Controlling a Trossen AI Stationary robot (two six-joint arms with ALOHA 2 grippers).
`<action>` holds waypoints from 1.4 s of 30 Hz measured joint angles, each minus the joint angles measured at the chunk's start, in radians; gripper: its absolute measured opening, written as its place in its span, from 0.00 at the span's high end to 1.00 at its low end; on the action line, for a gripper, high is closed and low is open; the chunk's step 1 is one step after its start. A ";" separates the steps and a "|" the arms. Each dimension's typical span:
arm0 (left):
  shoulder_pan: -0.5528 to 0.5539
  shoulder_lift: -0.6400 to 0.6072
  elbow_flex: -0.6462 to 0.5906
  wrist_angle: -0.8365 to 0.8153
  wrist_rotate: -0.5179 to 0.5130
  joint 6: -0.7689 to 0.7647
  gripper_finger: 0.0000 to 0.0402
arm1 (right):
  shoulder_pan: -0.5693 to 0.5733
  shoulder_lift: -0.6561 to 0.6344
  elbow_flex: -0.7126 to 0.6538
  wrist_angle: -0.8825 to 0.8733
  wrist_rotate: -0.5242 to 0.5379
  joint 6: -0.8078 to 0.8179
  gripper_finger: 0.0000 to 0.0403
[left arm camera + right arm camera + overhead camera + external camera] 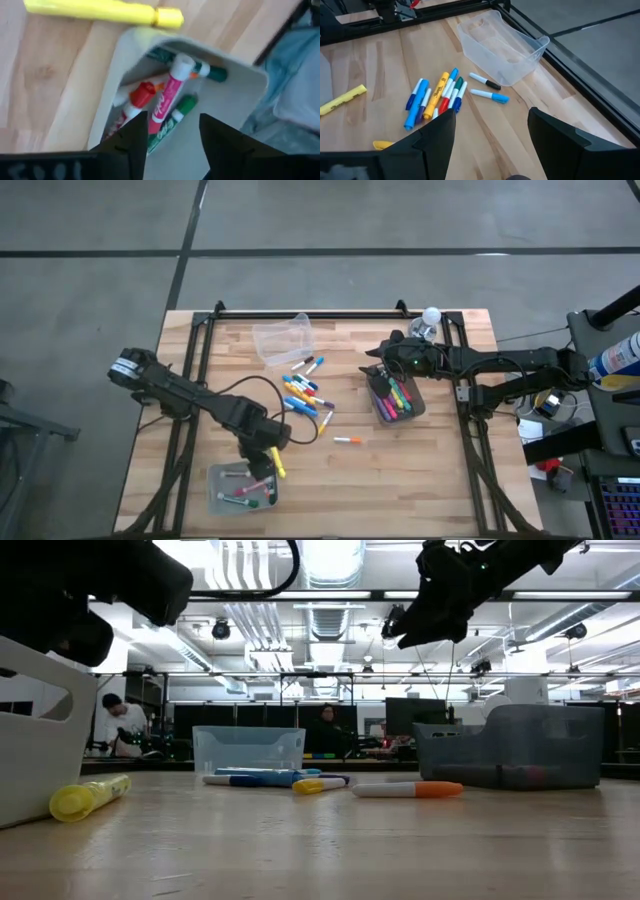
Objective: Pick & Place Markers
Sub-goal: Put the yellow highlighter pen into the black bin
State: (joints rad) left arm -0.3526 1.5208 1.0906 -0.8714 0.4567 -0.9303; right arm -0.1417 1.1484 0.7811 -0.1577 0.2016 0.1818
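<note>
Left gripper (170, 135) hangs over the pale grey plastic bin (218, 480) with its fingers spread apart, holding nothing. Pink, red and green capped markers (167, 97) lie inside it. Right gripper (490, 135) hangs wide open above the dark grey bin (417, 406), also empty.

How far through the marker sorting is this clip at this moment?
Roughly midway. Done: several markers lie in the grey bin under the left gripper and more in the dark bin by the right gripper. In hand: nothing, both jaws open. Left: the loose cluster, an orange marker, a yellow marker; the clear bin looks empty.
</note>
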 joint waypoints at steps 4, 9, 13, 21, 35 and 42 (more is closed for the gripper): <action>0.004 0.000 0.010 -0.051 -0.004 0.134 0.57 | 0.000 0.000 0.000 -0.003 0.000 -0.001 0.41; 0.013 0.000 0.026 -0.199 -0.071 0.273 0.57 | 0.000 0.000 -0.001 -0.002 0.000 -0.001 0.41; 0.024 0.000 0.043 -0.328 -0.221 0.396 0.57 | 0.000 0.000 -0.001 0.006 0.000 -0.001 0.41; 0.015 0.000 0.006 -0.188 -0.681 0.853 0.57 | 0.000 0.000 -0.001 0.020 0.006 -0.022 0.41; 0.004 0.055 -0.065 -0.076 -0.726 1.193 0.57 | 0.000 0.001 -0.001 0.064 0.011 -0.066 0.41; -0.010 0.049 -0.056 -0.004 -0.682 1.245 0.57 | -0.001 0.001 -0.008 0.065 0.010 -0.077 0.41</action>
State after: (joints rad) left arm -0.3626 1.5696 1.0344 -0.8755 -0.2253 0.3142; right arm -0.1429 1.1492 0.7727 -0.0931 0.2119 0.1043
